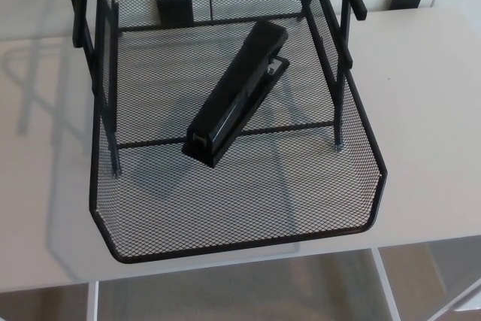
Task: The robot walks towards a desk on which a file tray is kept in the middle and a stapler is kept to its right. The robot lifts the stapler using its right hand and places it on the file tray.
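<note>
Since nothing of the robot is caught in the shot, neither the left hand nor the right hand can be called open, closed or clamped on anything. It just can't be told.

Left of the file tray (95,186), only pale desk (45,208) and a faint shadow are seen. Along the tray's left wall, thin black posts (105,95) for an upper tier are planted in the mesh. Around mid-tray the stapler (237,95) is laid flat on the mesh floor, angled from the tray's front-left toward its back-right, so the placing looks done. Along the tray's right wall a matching set of posts (338,73) is found.

What could go wrong: if an arm gets drawn away carelessly, a right-side post could be clipped and the light tray dragged along. Its front rim is already set close to the desk edge, so it wouldn't take much. The stapler's far end is also parked not far from those posts, so it could be knocked askew.

The stapler itself: long, black, a bit glossy on top. It's slightly gaped at the back-right end, with some metal glimpsed inside.
</note>
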